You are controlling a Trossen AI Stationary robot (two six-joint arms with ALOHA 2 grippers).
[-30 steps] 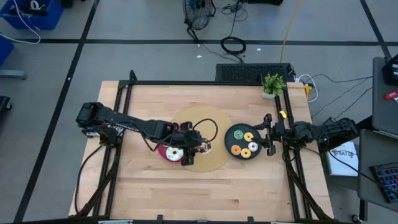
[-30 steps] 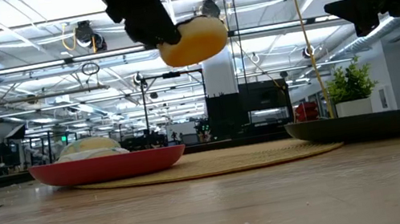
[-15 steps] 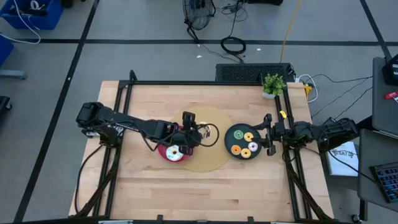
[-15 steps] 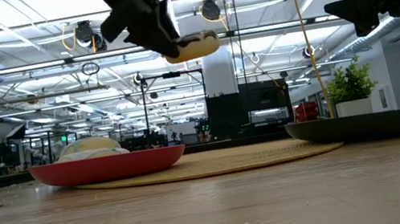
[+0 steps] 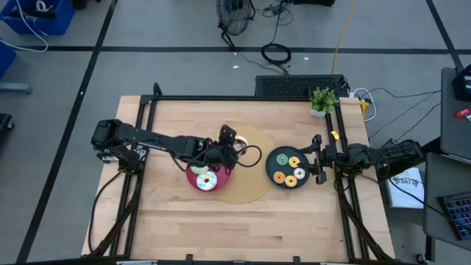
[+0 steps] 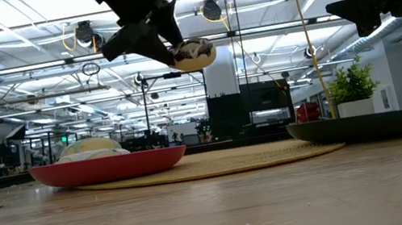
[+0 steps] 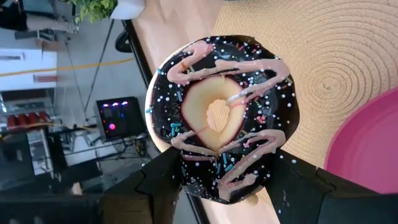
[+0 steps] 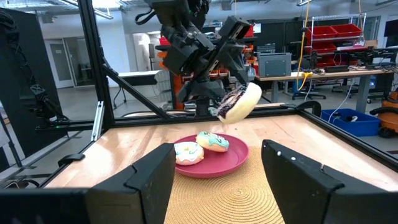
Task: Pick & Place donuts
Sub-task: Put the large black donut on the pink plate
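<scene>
A chocolate donut with pink drizzle is hanging tilted in the air; two iced donuts are lying on the pink plate, five more on the black plate.

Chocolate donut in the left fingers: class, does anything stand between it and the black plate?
Nothing visible does. The left gripper holds the chocolate donut in the air above the woven mat. Only open mat lies between it and the black plate, beside which the right gripper waits.

We find no lettering, label, brand, number or sign that we can read in any of these views; whatever print exists in the room behind stays illegible.
</scene>
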